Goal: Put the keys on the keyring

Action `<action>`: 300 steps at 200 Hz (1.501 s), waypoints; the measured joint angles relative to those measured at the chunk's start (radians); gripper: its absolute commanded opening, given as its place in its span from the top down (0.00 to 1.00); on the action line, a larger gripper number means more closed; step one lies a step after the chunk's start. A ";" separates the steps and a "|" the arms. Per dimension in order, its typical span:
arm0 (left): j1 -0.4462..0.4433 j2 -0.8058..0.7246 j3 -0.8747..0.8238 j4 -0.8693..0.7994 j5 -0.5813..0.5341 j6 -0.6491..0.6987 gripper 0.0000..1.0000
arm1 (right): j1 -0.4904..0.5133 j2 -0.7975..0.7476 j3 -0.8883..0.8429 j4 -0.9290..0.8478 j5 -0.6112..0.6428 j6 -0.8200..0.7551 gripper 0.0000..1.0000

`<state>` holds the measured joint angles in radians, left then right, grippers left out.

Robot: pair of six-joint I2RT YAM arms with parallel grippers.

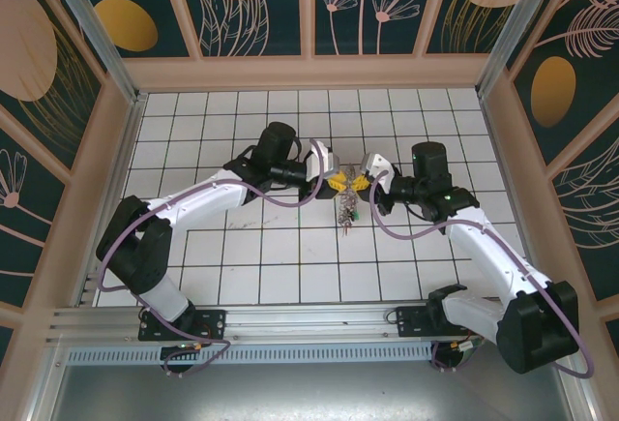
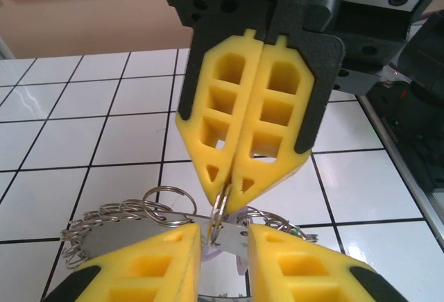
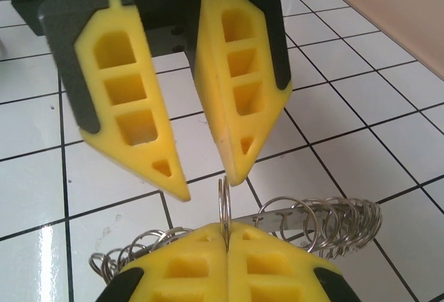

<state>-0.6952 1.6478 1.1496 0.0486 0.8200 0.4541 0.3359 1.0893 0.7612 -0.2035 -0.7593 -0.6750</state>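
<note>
My right gripper [image 3: 225,236] is shut on a small split ring [image 3: 224,201] that stands upright above its yellow pads. That ring joins the keyring [image 3: 272,216], a flat grey metal band strung with several more split rings. My left gripper [image 2: 223,260] is open, one finger on each side of the held ring [image 2: 220,212], facing the right gripper [image 2: 226,201] tip to tip. A pale purple key head [image 2: 241,264] hangs below the band. In the top view the keys [image 1: 346,211] dangle under the two meeting grippers, left [image 1: 336,181] and right [image 1: 359,182].
The white tiled floor [image 1: 290,256] is ringed by a wooden frame with patterned panels [image 1: 309,73]. A metal rail [image 1: 290,319] runs along the near edge by the arm bases.
</note>
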 measured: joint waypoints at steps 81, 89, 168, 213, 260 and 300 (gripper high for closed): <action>-0.008 0.001 0.031 -0.047 -0.014 0.034 0.81 | 0.014 0.000 0.023 -0.027 0.004 0.000 1.00; -0.008 0.001 0.032 -0.048 -0.015 0.036 0.81 | 0.015 0.000 0.024 -0.029 0.004 0.000 1.00; -0.007 0.002 0.039 -0.061 -0.018 0.058 0.93 | 0.019 0.012 0.037 -0.042 0.004 0.000 1.00; -0.007 0.003 0.039 -0.069 -0.018 0.063 0.86 | 0.019 0.013 0.037 -0.042 0.000 0.000 1.00; -0.008 0.003 0.039 -0.070 -0.017 0.069 0.82 | 0.019 0.015 0.037 -0.041 0.000 0.000 1.00; -0.008 0.010 0.041 -0.076 -0.018 0.068 0.93 | 0.023 0.021 0.037 -0.041 -0.001 0.000 1.00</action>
<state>-0.7033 1.6581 1.1908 -0.0273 0.8017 0.5224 0.3584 1.1099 0.7979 -0.2447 -0.7601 -0.6746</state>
